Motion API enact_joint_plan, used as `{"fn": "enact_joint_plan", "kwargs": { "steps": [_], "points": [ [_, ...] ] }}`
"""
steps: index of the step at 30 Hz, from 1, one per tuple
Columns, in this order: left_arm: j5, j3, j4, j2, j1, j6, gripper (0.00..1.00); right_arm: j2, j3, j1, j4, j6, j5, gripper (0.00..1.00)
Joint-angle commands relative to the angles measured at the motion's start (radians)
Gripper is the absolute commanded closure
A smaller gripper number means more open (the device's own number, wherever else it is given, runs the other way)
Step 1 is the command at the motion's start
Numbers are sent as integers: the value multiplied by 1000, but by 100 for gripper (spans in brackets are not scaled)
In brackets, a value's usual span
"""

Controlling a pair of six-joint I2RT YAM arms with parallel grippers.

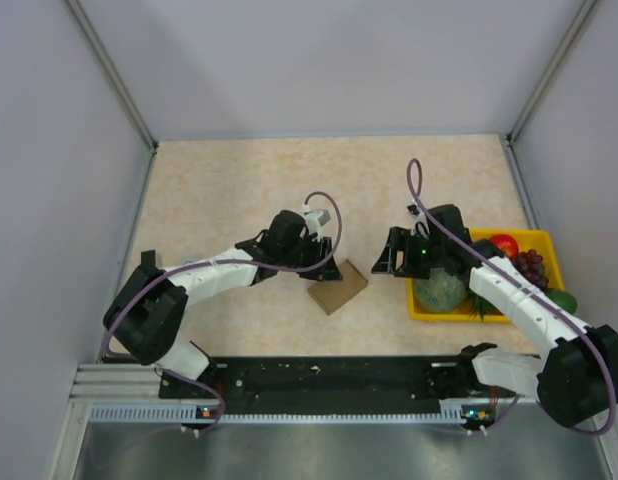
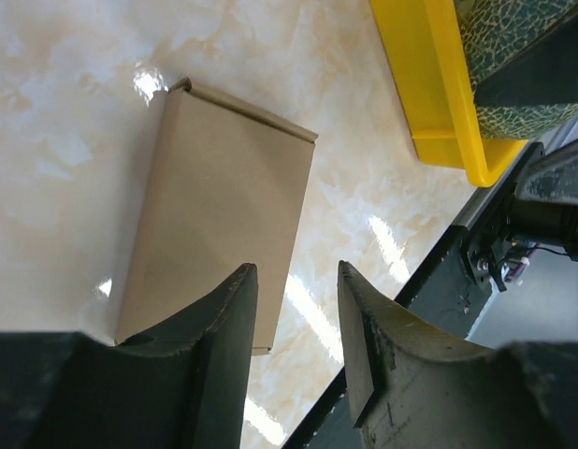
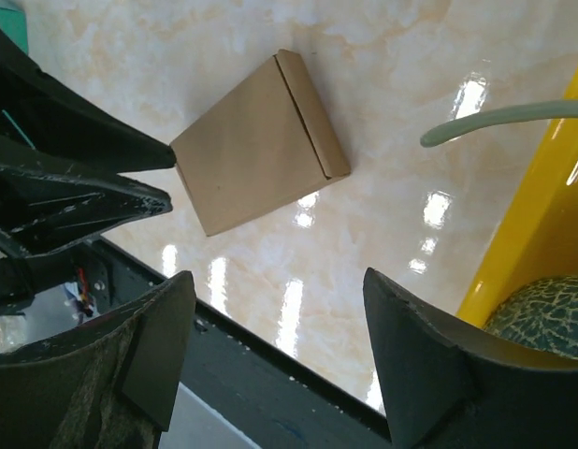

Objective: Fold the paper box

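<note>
1. Top view: the left claw [image 1: 327, 264] is seen lowered over the bench [image 1: 229, 190]. The paper box [image 1: 338, 287] lies flat just beyond its tips (contact cannot be judged from above). The right claw [image 1: 387, 256] is held apart from the box, on the side opposite the left claw. Directly behind the right claw a yellow tray [image 1: 541, 237] is set, with a melon [image 1: 444, 290], a red fruit [image 1: 504, 243] and dark grapes [image 1: 532, 268] in it.
2. Left wrist view: the left claw [image 2: 296, 271] is held half spread, and nothing is pinched. Bare bench and a thin strip of the box's edge are seen in the gap. The closed brown box [image 2: 223, 215] lies flat ahead of the claw, and one near corner is covered by a finger [image 2: 214, 346]. Whether that finger touches it cannot be told. The tray's wall [image 2: 429, 84] is seen ahead, beyond the other finger.
3. Right wrist view: the right claw [image 3: 278, 281] is spread wide and is empty. The box [image 3: 252, 150] lies flat ahead of it, turned at an angle to the fingers, with a narrow folded strip along one end. The left claw's tips [image 3: 163, 178] are seen just beside the box's opposite corner. The tray [image 3: 541, 234] and melon [image 3: 546, 313] are found beside one finger, and something thin and grey-green sticks out over the tray's wall.
</note>
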Motion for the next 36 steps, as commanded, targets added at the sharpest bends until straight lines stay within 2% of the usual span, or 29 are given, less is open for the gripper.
{"fn": "enact_joint_plan", "kwargs": {
  "steps": [1,3,5,7,8,9,11,14,18,21,24,31,33,36],
  "points": [
    [-38,-63,107,-113,-3,-67,54,-25,35,39,-52,-129,61,27],
    [-91,-86,87,-198,-1,-42,52,-14,70,85,-69,-209,101,26],
    [-175,-99,0,-266,14,-13,50,6,94,163,-87,-304,107,26],
    [-237,-114,-92,-389,43,1,46,20,120,232,-91,-369,188,26],
    [-289,-143,-112,-439,56,13,44,49,136,318,-92,-427,281,25],
    [-309,-161,-126,-538,66,16,43,69,146,346,-95,-449,322,25],
    [-343,-206,-171,-639,95,18,37,150,181,389,-100,-476,376,25],
    [-374,-232,-239,-842,115,16,33,234,239,391,-109,-443,394,20],
    [-427,-231,-350,-982,114,15,32,379,328,429,-118,-421,348,15],
    [-487,-229,-405,-1081,114,21,31,437,380,534,-127,-427,454,15],
    [-528,-221,-445,-1163,114,19,31,500,403,590,-137,-395,534,15],
    [-605,-195,-493,-1280,114,51,29,575,422,752,-143,-205,728,22],
    [-605,-186,-505,-1286,114,55,30,592,425,766,-144,-145,742,27],
    [-578,-178,-510,-1297,114,55,30,620,437,785,-146,-117,770,30]
  ]
}}
